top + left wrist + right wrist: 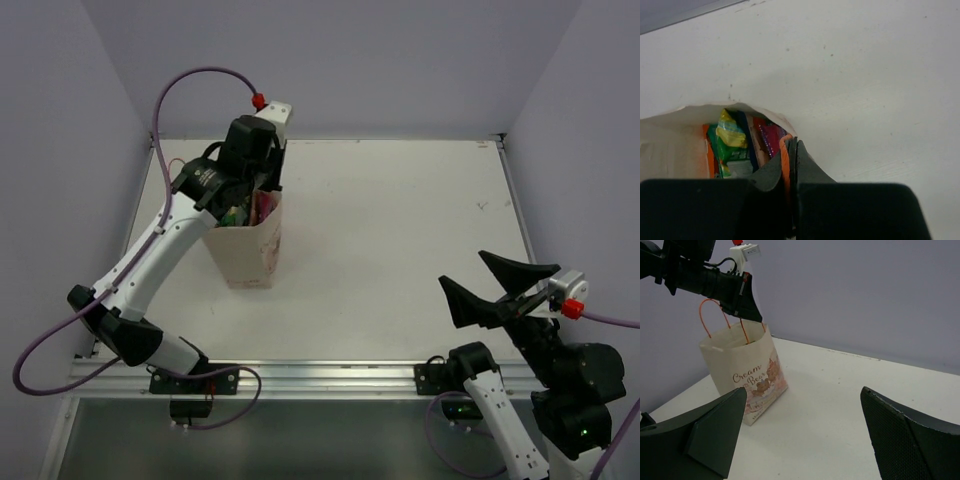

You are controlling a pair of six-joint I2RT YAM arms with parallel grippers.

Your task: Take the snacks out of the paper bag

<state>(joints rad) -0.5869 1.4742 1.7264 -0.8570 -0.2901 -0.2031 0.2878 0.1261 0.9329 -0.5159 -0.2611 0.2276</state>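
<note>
The beige paper bag (245, 250) stands upright at the table's left; it also shows in the right wrist view (742, 372), printed "Cream Bear". My left gripper (262, 180) hangs over the bag's mouth, shut on one thin orange handle (785, 162). The other handle (707, 320) loops up free. Snacks stand inside the bag: a green-yellow packet (730, 145) and a purple-red packet (769, 140) beside it, with others hidden behind them. My right gripper (495, 285) is open and empty above the table's near right, far from the bag.
The white table (400, 230) has a metal rail along its near edge (330, 375). Lilac walls close the back and both sides.
</note>
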